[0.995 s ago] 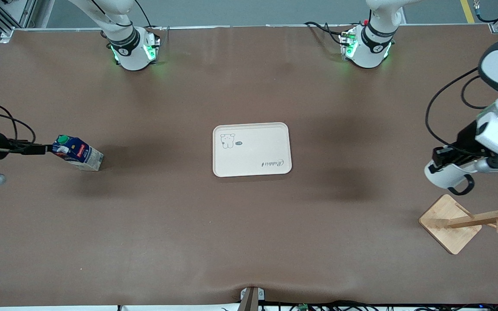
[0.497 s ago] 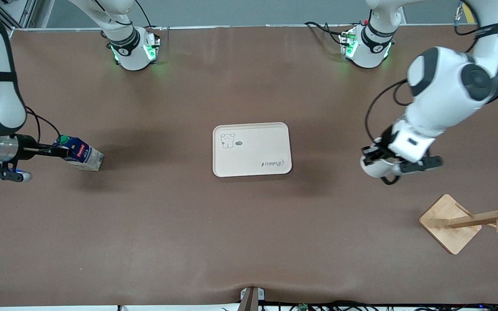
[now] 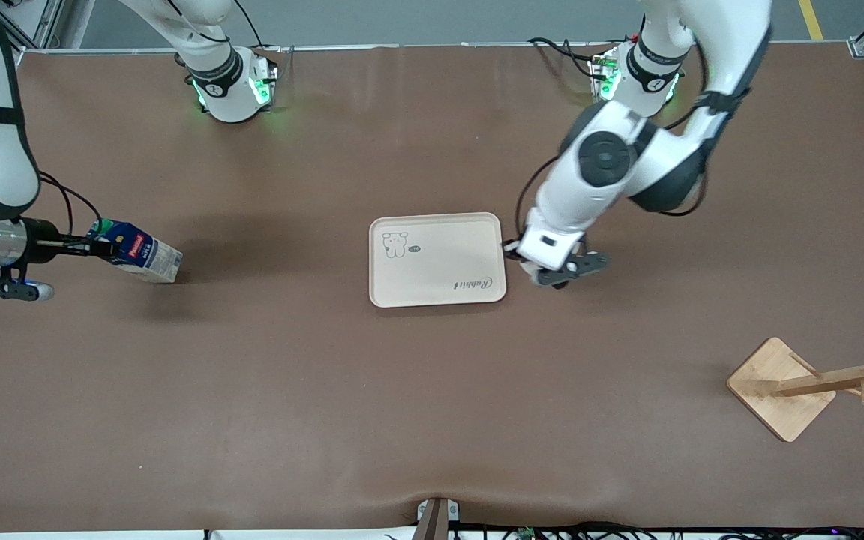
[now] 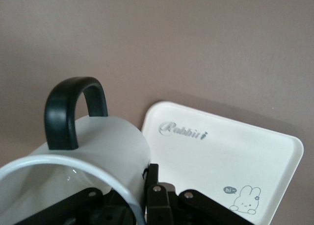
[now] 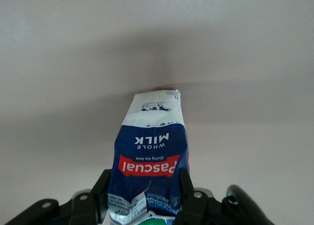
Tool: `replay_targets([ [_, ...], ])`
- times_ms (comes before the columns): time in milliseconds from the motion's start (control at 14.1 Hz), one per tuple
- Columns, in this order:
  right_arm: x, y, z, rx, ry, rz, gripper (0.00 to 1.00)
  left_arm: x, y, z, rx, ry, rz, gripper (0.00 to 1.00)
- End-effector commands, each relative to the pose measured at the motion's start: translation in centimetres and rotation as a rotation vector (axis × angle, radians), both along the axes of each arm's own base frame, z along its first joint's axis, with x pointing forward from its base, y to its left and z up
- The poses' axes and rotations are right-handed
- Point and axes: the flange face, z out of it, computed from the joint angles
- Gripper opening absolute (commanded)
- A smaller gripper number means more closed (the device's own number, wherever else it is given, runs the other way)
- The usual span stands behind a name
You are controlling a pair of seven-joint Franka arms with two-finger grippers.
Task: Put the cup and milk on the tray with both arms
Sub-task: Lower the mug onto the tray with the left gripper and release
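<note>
The brown counter (image 3: 327, 390) is seen with the cream tray (image 3: 436, 259) at its middle. A wooden rack (image 3: 807, 384) stands near the front camera, toward the left arm's end. The milk (image 3: 136, 251) is gripped at its top by the right hand (image 3: 102, 247), toward the right arm's end. The cup (image 4: 98, 151) is held in the clamped left hand (image 3: 544, 270), just beside the tray's edge.

Robotics lab, two bench-mounted arms (image 3: 604, 172), brown-covered table (image 3: 432, 405), aluminium framing, cables along edges
</note>
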Motion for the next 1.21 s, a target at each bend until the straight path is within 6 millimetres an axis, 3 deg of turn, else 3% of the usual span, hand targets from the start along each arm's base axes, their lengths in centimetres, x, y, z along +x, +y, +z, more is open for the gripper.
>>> replay_targets([
  [0, 1.6, 0.4, 6.5, 0.012, -0.039, 0.021, 0.00, -0.9, -5.4, -3.4, 0.021, 0.025, 0.025, 0.00],
  [142, 2.6, 2.1, 9.0, -0.013, -0.057, -0.006, 0.00, -1.6, -8.4, -6.2, 0.011, 0.066, 0.023, 0.00],
  [284, 2.3, 3.6, 9.6, -0.021, -0.008, -0.021, 0.00, -3.0, -11.3, -8.4, 0.013, 0.084, -0.027, 0.00],
  [355, 2.1, 5.6, 9.5, -0.018, 0.035, 0.009, 0.00, -3.1, -11.9, -9.2, 0.019, 0.081, -0.043, 0.00],
  [569, 2.1, 9.3, 10.2, -0.024, 0.066, 0.075, 0.00, -3.7, -12.3, -11.2, 0.043, 0.084, -0.085, 0.00],
  [782, 2.4, 9.8, 11.1, -0.039, 0.052, 0.045, 0.00, -3.8, -12.2, -12.7, 0.074, 0.072, -0.110, 0.00],
  [1137, 2.0, 17.3, 11.1, -0.118, 0.100, -0.027, 0.00, -3.8, -12.5, -14.2, 0.061, 0.045, -0.118, 0.00],
])
